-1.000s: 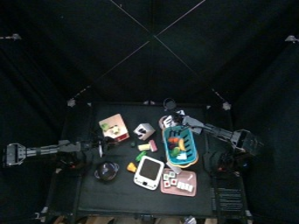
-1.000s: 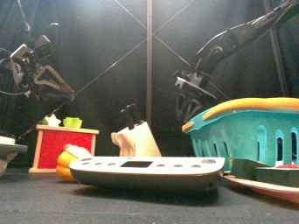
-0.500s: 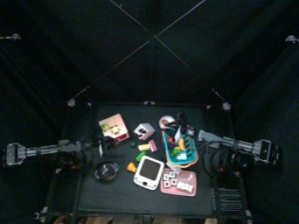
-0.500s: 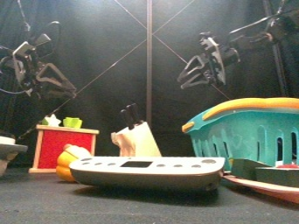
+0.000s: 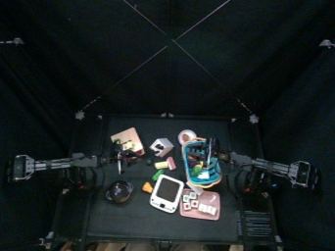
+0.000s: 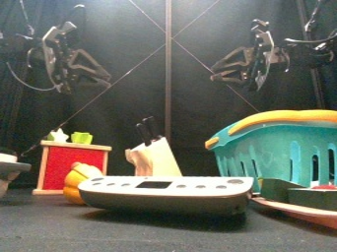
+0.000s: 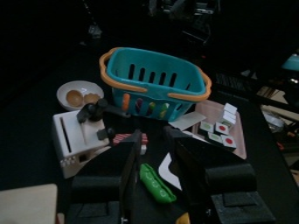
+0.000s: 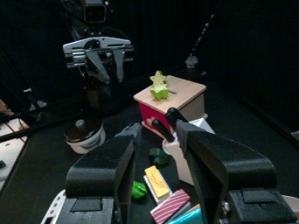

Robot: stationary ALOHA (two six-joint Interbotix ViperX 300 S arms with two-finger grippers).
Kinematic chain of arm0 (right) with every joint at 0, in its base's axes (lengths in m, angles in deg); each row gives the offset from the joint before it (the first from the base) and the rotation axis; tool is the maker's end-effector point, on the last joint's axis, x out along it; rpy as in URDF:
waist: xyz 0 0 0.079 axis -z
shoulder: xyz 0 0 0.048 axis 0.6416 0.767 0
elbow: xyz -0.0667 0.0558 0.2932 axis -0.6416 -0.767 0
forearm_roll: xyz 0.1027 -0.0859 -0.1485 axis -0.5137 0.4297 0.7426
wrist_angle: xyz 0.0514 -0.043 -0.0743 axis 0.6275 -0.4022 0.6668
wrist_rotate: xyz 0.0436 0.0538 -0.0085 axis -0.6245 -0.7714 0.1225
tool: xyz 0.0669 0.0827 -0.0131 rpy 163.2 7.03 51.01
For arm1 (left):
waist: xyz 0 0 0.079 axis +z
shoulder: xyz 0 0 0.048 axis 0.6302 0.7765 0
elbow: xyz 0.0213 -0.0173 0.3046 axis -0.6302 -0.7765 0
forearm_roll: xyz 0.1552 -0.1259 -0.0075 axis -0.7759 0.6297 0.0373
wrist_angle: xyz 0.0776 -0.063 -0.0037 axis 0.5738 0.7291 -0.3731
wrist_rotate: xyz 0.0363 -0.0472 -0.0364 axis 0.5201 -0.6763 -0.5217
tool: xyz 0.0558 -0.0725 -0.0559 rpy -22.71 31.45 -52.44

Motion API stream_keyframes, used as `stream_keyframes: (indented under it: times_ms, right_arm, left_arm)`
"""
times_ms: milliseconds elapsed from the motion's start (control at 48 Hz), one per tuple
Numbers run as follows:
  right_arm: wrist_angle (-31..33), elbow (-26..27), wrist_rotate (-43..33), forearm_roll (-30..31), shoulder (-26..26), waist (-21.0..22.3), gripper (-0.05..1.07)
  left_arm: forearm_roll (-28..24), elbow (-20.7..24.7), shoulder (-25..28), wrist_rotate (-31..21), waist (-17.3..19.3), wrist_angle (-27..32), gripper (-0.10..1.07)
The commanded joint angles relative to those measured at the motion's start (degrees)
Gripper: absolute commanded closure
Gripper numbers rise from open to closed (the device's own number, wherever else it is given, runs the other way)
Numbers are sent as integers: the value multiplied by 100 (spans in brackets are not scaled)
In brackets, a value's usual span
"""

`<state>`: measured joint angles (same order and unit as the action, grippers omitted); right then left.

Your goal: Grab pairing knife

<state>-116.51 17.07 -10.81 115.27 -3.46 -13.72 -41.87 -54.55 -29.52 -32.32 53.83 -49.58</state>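
Observation:
A white knife block (image 6: 154, 157) stands mid-table between the red box and the basket, with a black knife handle (image 6: 145, 128) sticking up from it. In the left wrist view the block (image 7: 77, 133) carries two black handles (image 7: 105, 110); which one is the pairing knife I cannot tell. My left gripper (image 6: 73, 59) hangs open high above the table's left side, holding nothing. Its wide jaws (image 7: 163, 162) frame a green pea pod (image 7: 156, 185) lying below. My right gripper (image 6: 257, 57) hovers open and empty, high on the right over the basket, with its jaws (image 8: 170, 149) pointing toward the block.
A teal basket (image 5: 199, 164) with an orange rim stands right of the block. The red box (image 6: 73, 162) with a green topper is on the left. A white scale (image 6: 165, 192) and a pink tray (image 5: 201, 204) lie at the front. A pot with a dark lid (image 5: 119, 190) sits front left.
The right gripper has pulled back from the bowl behind the basket, rising and moving to the right. The left gripper has lifted, moved in toward the middle, and its jaws have spread a little wider.

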Motion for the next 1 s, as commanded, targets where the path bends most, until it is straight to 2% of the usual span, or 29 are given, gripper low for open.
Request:
stream_keyframes:
  times_ms: [0, 104, 271, 375, 583, 708, 875, 979]
  right_arm:
    - [-53, -44, 0, 18, -35, 18, 25]
    - [-44, -70, 0, 53, -79, 44, 25]
    - [-44, -211, -9, 53, -105, 44, 25]
    - [-44, -264, -9, 62, -123, 62, 25]
    - [-44, -308, -18, 62, -149, 70, 25]
    - [-44, -334, -26, 53, -149, 70, 25]
    - [-35, -387, -26, 62, -149, 62, 25]
    - [-44, -413, -26, 26, -149, 70, 25]
  left_arm:
    - [62, 475, 369, -9, -105, 176, 21]
    - [149, 905, 642, -9, -132, 896, 17]
    - [132, 2013, 694, -26, -281, 3173, 16]
    - [-79, 2461, 747, -105, -457, 4017, 16]
    - [-220, 2285, 1415, -668, -703, 3938, 16]
    - [-650, 2408, 1775, -896, -791, 3981, 16]
    - [-1195, 2496, 1907, -1230, -861, 4307, 16]
    - [-1468, 2487, 1934, -1688, -879, 4500, 16]
